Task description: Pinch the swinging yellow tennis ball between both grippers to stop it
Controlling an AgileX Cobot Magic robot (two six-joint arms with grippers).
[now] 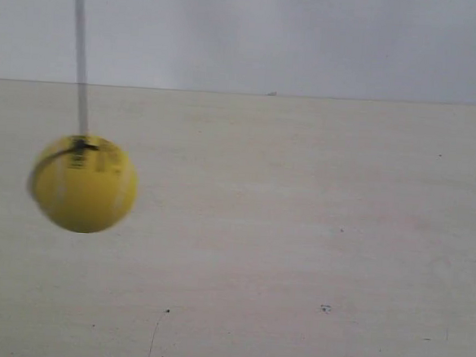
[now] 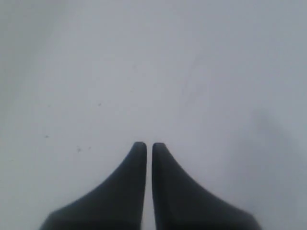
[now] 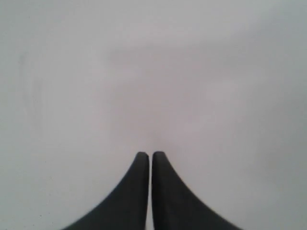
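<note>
Yellow tennis ball (image 1: 83, 184) appears in exterior view only, closed grippers (image 2: 149, 144) (image 3: 149, 153) wrist-side.

the left pincer (image 2: 149, 146) and right pincer (image 3: 149, 155) have matte black, curved, tapering fingers (image 2: 136, 177).

Pale wooden table (image 1: 300, 232) (dark specks (image 1: 324, 308))
</note>
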